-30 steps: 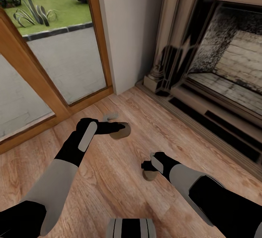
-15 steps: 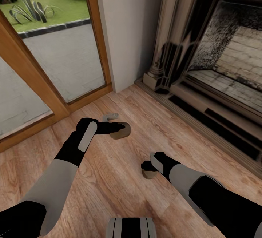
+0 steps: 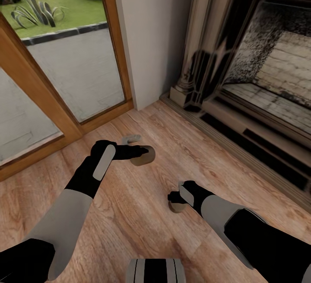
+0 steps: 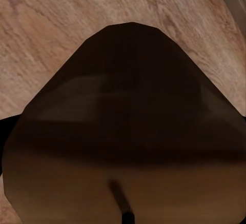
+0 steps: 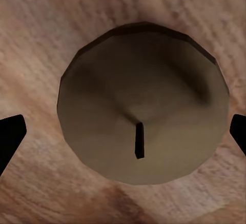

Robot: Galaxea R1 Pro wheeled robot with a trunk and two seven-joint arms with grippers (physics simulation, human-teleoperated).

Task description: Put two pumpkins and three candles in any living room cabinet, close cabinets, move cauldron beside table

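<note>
Both arms are low over the wooden floor (image 3: 142, 214), in the corner between the glass door (image 3: 65, 71) and the fireplace (image 3: 259, 80); white wall strip (image 3: 151, 36) sits between those two.

Left hand (image 3: 139, 151) is on a candle (image 3: 144, 155); the candle is tan, squat, and sits at the tips of the hand, near the door frame; in the left wrist view that candle (image 4: 123, 131) is right up against the camera, wick (image 4: 120, 198) visible at its top face, dark finger edge just showing at one side; I'd read the left hand as clamped on it, though the fingers themselves are mostly hidden by the candle body. A small grey bit (image 3: 131, 138) just beyond the left hand is part of the left gripper.

Right hand (image 3: 176, 200) hangs over a second candle (image 3: 176, 208), which stands upright on the floor, nearer the robot and well apart from the first; right wrist view looks straight down on this candle (image 5: 141, 116), round top, short dark wick (image 5: 139, 141) in the middle; the two fingertips (image 5: 10, 137) sit out at either side with floor visible between each tip and the candle, so the right hand is spread apart and straddling it, not touching.

Robot base (image 3: 154, 271) shows at the bottom edge of the head view.
</note>
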